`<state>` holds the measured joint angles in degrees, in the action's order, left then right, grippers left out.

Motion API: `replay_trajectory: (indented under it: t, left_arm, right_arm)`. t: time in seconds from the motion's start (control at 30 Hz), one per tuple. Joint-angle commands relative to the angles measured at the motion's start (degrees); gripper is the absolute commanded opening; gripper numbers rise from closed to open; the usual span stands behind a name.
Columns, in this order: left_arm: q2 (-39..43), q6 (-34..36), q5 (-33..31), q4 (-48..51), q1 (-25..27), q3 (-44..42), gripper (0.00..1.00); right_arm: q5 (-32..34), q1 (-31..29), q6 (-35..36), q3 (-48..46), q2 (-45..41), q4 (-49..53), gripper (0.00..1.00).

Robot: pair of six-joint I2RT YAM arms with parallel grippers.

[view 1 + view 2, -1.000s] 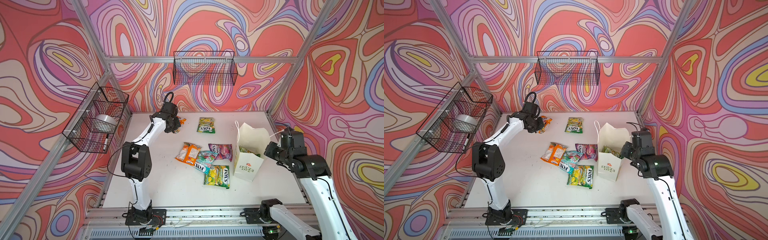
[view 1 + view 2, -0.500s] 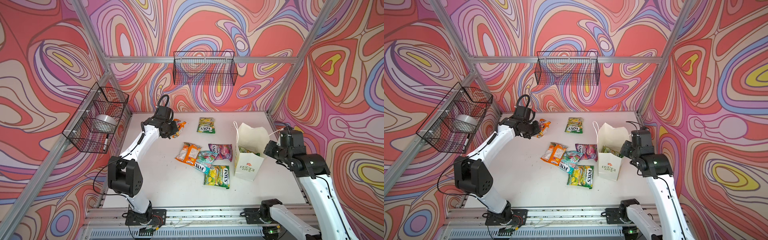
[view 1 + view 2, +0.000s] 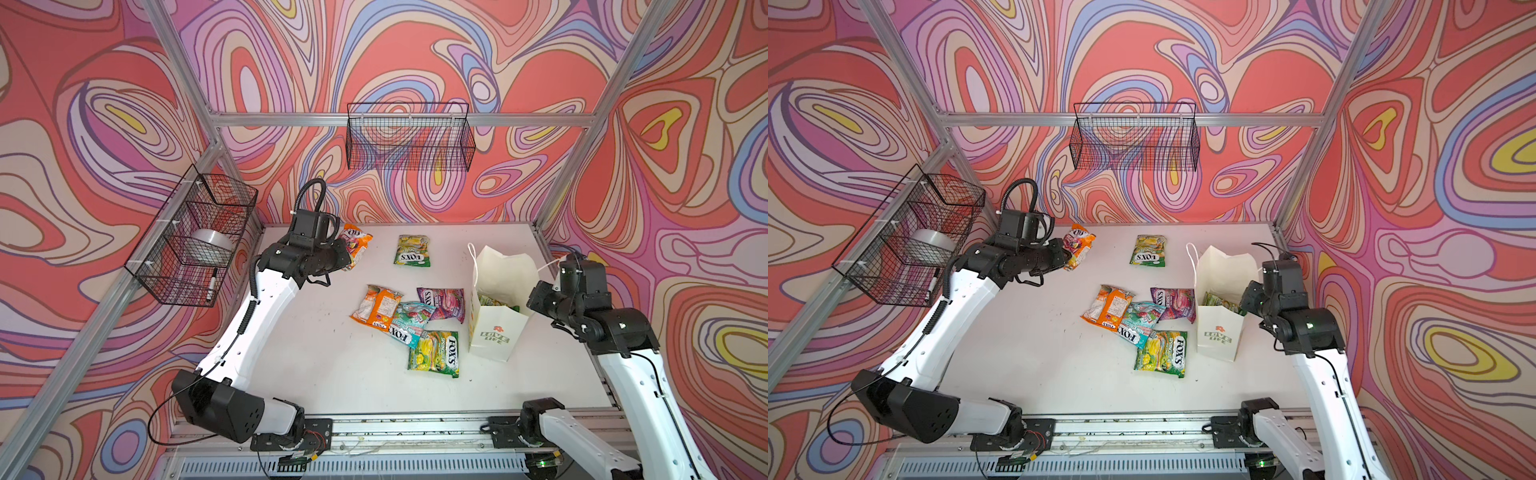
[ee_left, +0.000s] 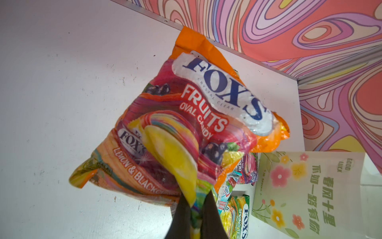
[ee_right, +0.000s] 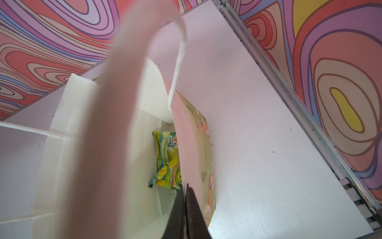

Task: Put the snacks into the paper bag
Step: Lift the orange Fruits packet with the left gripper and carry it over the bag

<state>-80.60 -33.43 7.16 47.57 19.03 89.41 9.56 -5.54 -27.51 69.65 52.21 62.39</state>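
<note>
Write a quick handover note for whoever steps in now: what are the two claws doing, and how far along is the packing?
Left gripper: shut on the orange Fruits packet, lifted at back left.
Right gripper: shut on the paper bag at its rim, holding it upright.
Done: at least one green packet in the bag.
Left: the held packet, then five on the table: yellow-green packet at the back; second orange packet, teal packet, purple packet and Spring Tea packet beside the bag.
</note>
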Motion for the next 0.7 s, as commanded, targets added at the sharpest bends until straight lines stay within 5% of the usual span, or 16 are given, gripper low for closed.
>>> replay_trajectory:
  t: [0.0,0.33,0.67]
  left_arm:
    - [0.9,1.25,-1.09,1.52,3.65,6.03,0.0]
    - [-5.8,3.13,-2.76,-0.86,17.22,23.76,0.01]
    - [-22.21,4.35,-1.73,-3.59,33.87,42.68,0.01]
  right_arm:
    - [0.6,0.18,-0.18,0.32,-0.83,-2.98,0.0]
    - [0.37,0.18,-0.1,-0.1,-1.04,-2.54,0.0]
    - [-2.2,0.22,-0.33,0.29,0.21,-2.88,0.0]
